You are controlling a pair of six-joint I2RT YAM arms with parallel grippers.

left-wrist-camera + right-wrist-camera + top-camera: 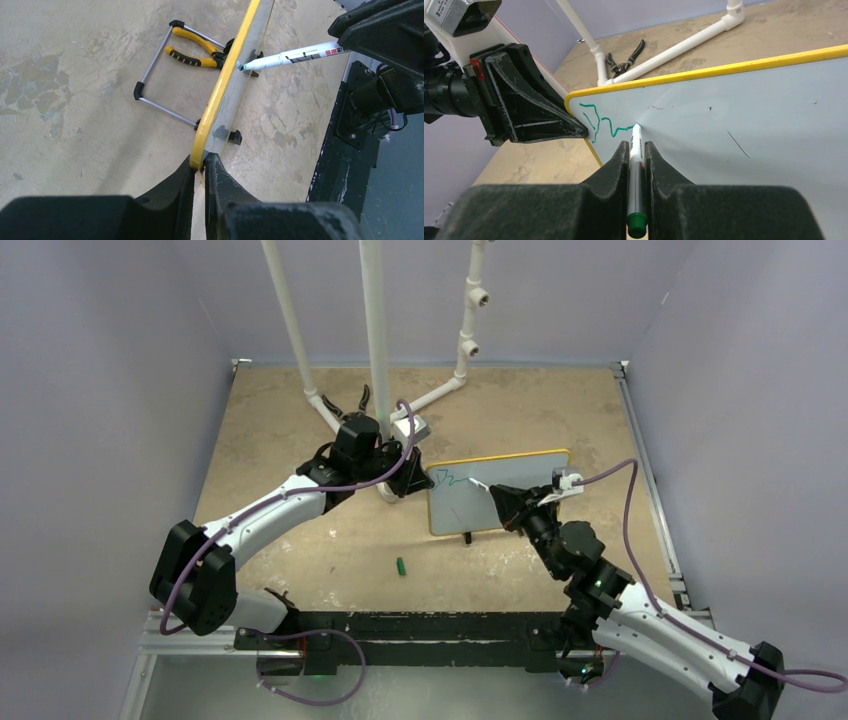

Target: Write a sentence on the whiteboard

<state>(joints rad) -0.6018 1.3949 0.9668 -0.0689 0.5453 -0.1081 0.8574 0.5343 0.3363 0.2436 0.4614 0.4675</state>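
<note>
The whiteboard (pixel 510 502), white with a yellow rim (pixel 225 80), stands upright on the table. My left gripper (pixel 201 167) is shut on its left edge, the jaws pinching the rim (pixel 574 97). My right gripper (pixel 636 145) is shut on a white marker (pixel 636 165) with a green end, and the marker's tip touches the board face (pixel 749 115). Of the sentence, only a short green squiggle (pixel 599 120) shows near the board's upper left corner, ending at the marker tip. In the top view the marker (pixel 478 484) points left at this green writing (pixel 450 480).
A green marker cap (pixel 401 566) lies on the table in front of the board. Yellow-handled pliers (pixel 197 50) and the board's wire stand (pixel 160 75) sit behind it. White PVC pipes (pixel 375 330) rise at the back. A faint dark stroke (pixel 738 145) marks the board.
</note>
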